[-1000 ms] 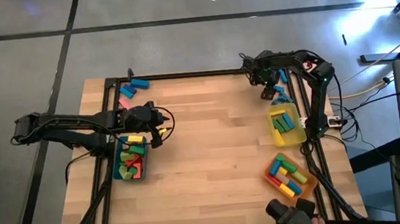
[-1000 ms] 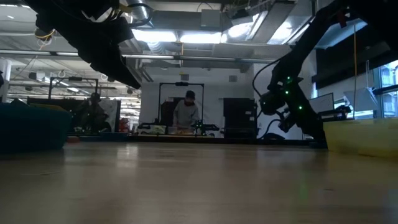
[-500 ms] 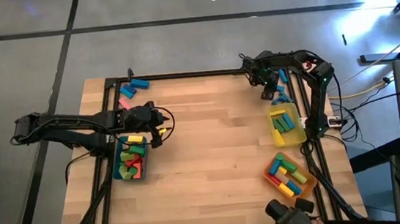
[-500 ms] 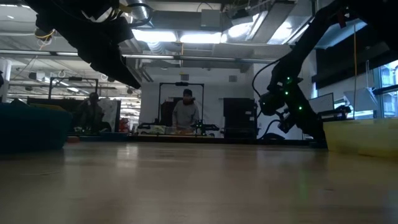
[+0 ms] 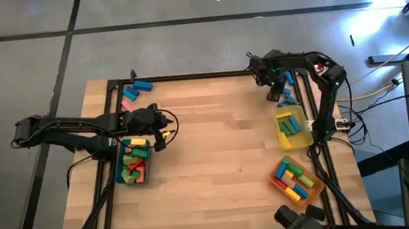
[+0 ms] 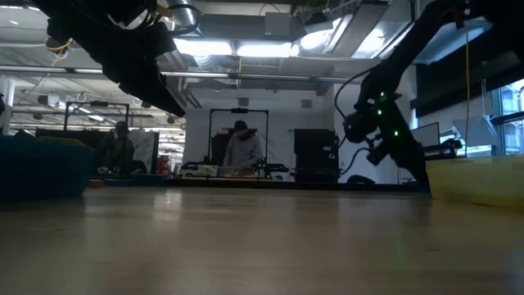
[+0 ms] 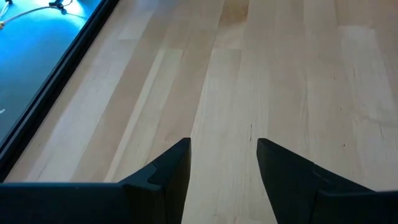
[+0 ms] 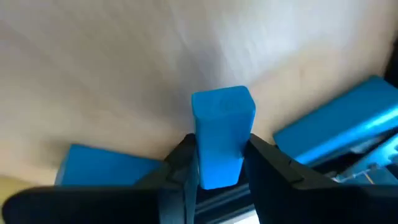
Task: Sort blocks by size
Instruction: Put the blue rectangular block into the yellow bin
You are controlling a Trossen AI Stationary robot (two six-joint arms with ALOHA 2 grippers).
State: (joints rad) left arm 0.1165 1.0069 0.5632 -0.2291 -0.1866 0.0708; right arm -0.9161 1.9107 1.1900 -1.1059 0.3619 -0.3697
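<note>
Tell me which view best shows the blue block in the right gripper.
Right wrist view: the blue block is in the middle of the frame, clamped between the right gripper's fingers, other blue blocks beside it. High view shows only the right gripper near the table's far right corner, block indistinct. Low view: dark arm, no block. Left wrist view: bare table.

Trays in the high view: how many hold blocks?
3. Teal tray under the left gripper at the table's left edge; yellow tray at the right edge; orange tray near the right front corner. None look hidden.
</note>
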